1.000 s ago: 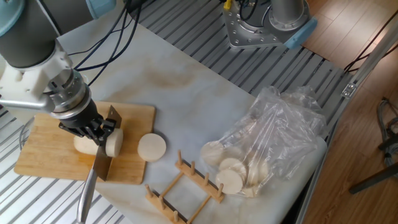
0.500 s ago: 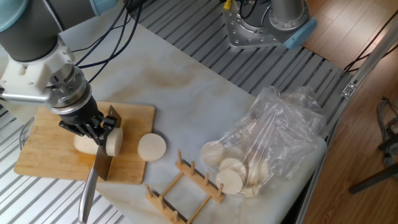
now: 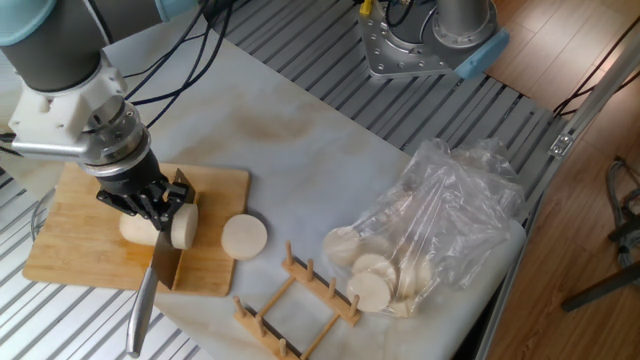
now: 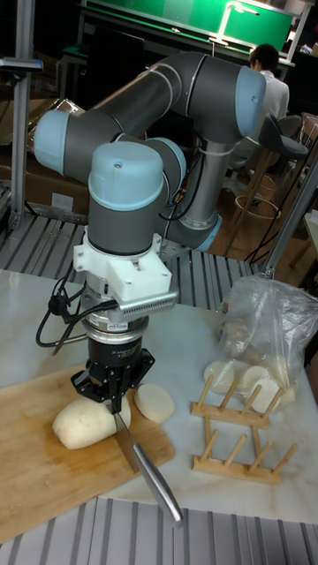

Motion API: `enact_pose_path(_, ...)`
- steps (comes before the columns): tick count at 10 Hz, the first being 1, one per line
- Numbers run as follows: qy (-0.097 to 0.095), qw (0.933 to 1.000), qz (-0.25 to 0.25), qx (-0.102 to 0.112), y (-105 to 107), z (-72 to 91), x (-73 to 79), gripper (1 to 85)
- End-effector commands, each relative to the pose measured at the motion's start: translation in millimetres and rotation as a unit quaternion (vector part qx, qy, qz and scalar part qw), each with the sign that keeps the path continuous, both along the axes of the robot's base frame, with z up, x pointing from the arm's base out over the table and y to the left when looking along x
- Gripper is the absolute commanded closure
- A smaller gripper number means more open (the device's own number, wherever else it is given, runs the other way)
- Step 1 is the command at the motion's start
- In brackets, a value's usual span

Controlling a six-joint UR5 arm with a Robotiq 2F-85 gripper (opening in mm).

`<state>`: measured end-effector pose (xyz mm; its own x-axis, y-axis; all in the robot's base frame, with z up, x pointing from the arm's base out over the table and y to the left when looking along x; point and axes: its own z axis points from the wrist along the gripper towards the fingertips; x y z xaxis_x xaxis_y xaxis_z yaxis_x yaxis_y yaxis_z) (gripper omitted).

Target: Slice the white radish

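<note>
Gripper [image 3: 160, 203] closed on knife [image 3: 160, 268], blade edge-down in the white radish [image 3: 140, 231] on the cutting board [image 3: 70, 255]. Gripper hides the radish's middle and the cut; fingertips indistinct. One slice [image 3: 244, 237] lies on the board's edge.

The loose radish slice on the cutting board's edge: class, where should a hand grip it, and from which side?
Grip the loose radish slice across its rim, coming from above. It lies flat on the cutting board's edge, so only its round edge offers opposing faces. Approach from its open right side; the radish crowds its left.

white table [image 3: 300, 140]: cutting board [image 3: 70, 245], wooden rack [image 3: 300, 295], plastic bag [image 3: 440, 235]
</note>
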<state>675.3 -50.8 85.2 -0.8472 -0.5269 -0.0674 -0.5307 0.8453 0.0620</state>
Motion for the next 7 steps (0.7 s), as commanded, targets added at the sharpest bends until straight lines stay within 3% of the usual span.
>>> enact_pose_path(1, -0.008, 0.9999, -0.012, 0.006, 12, -5.2, 8.4, 84.3)
enact_pose_path(3, -0.002, 0.9999, -0.010, -0.003, 9, 1.2, 14.5, 84.3)
enact_pose_path(5, 0.014, 0.9999, -0.004, -0.009, 0, 18.2, 11.0, 84.3)
enact_pose_path(7, 0.016, 0.9997, -0.014, -0.015, 8, 15.0, 14.8, 84.3)
